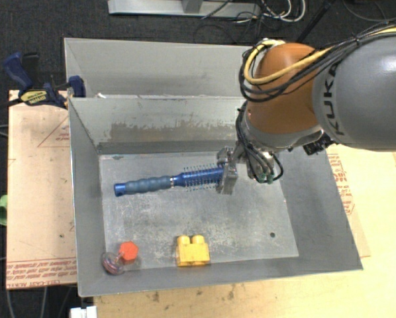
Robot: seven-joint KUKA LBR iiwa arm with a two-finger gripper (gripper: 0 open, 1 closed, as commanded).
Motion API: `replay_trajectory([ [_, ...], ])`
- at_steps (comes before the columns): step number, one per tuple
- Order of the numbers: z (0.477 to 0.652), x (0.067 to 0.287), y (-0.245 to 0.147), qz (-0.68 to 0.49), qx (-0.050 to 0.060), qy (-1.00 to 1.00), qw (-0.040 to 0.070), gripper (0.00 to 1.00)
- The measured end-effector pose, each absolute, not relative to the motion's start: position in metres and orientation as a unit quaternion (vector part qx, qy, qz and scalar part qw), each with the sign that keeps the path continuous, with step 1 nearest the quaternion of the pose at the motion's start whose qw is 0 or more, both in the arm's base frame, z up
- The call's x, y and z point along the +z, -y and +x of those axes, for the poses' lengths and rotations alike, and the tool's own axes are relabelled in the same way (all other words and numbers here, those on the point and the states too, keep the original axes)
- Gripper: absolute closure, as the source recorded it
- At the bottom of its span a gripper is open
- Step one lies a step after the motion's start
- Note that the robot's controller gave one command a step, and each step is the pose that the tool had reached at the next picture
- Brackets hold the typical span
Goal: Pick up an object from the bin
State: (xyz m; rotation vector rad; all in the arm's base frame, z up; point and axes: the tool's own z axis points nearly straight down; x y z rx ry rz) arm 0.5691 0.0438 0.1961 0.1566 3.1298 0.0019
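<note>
The claw (227,172) is positioned at the bristle end of the blue hairbrush (168,181), which lies lengthwise across the middle of the bin (264,225), handle toward the left edge. Open or closed state cannot be determined.

We see dark carpeted floor (26,18) all round; at the top edge a flat grey metal stand foot (178,4) rests, loose cables (284,2) tangled just beside it.
</note>
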Motion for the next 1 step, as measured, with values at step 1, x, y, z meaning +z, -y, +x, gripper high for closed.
replay_trajectory([
  [1, 0.5769, 0.2716, 0.0383, -0.088, -0.002, -0.996, 0.004, 1.0],
])
